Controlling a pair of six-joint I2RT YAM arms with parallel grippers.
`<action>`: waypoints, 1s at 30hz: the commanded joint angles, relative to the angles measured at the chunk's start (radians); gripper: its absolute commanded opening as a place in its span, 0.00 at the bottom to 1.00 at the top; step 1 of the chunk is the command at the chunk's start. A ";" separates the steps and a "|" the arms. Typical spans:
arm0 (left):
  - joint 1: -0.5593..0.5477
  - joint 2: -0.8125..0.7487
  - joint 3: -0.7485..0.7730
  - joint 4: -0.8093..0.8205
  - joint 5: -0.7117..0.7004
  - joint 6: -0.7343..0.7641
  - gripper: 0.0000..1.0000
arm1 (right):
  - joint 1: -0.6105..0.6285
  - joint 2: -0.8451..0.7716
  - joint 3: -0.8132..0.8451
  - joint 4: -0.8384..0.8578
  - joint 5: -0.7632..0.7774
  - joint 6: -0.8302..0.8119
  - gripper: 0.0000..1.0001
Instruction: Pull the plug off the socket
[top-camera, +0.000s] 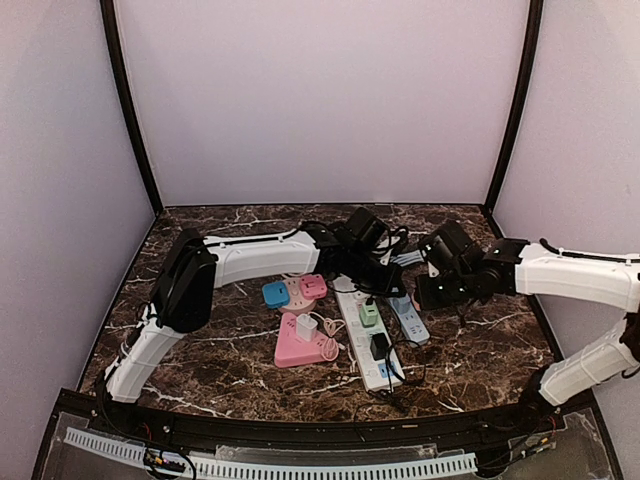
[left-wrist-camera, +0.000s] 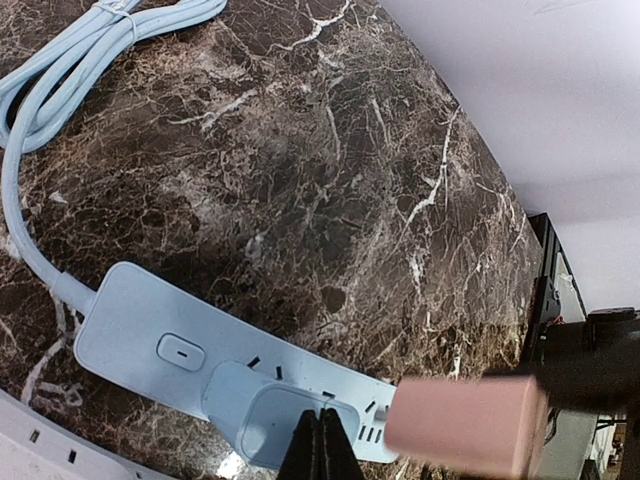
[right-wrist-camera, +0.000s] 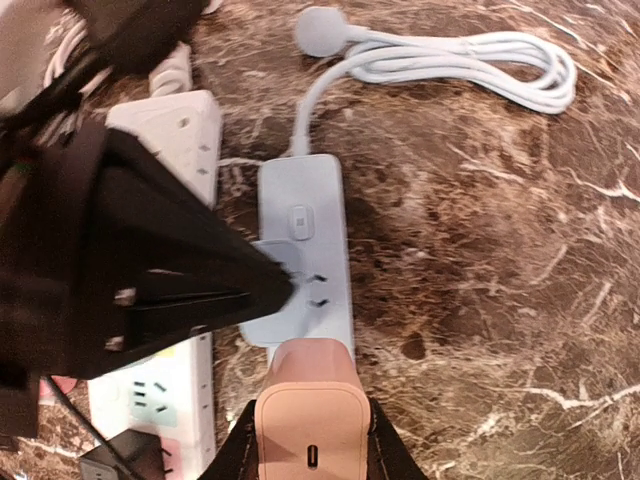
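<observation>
A pale blue power strip (right-wrist-camera: 300, 200) (left-wrist-camera: 130, 330) (top-camera: 410, 320) lies on the marble. A pink plug (right-wrist-camera: 310, 400) (left-wrist-camera: 465, 425) is in the air, clear of the strip. My right gripper (right-wrist-camera: 310, 455) is shut on the pink plug, one finger on each side. Its prongs are out of the socket. A pale blue adapter (left-wrist-camera: 250, 400) is plugged in mid-strip. My left gripper (left-wrist-camera: 322, 432) is shut, its tips resting on this adapter. In the right wrist view the left gripper (right-wrist-camera: 270, 285) is a black wedge covering the adapter's left part.
The strip's pale cord (right-wrist-camera: 470, 55) lies coiled behind it. Left of it is a white power strip (top-camera: 355, 310) with a green plug (top-camera: 369, 313) and a black plug (top-camera: 380, 346). A pink triangular socket (top-camera: 295, 350) carries a white plug (top-camera: 306, 327).
</observation>
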 joint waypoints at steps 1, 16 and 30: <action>-0.008 0.089 -0.040 -0.280 -0.056 0.014 0.00 | -0.106 -0.080 -0.057 -0.004 -0.010 0.060 0.01; -0.008 0.097 0.085 -0.299 -0.040 0.011 0.01 | -0.506 0.016 -0.214 0.438 -0.395 0.104 0.07; -0.008 0.089 0.118 -0.294 -0.027 0.009 0.01 | -0.678 0.056 -0.312 0.527 -0.523 0.103 0.28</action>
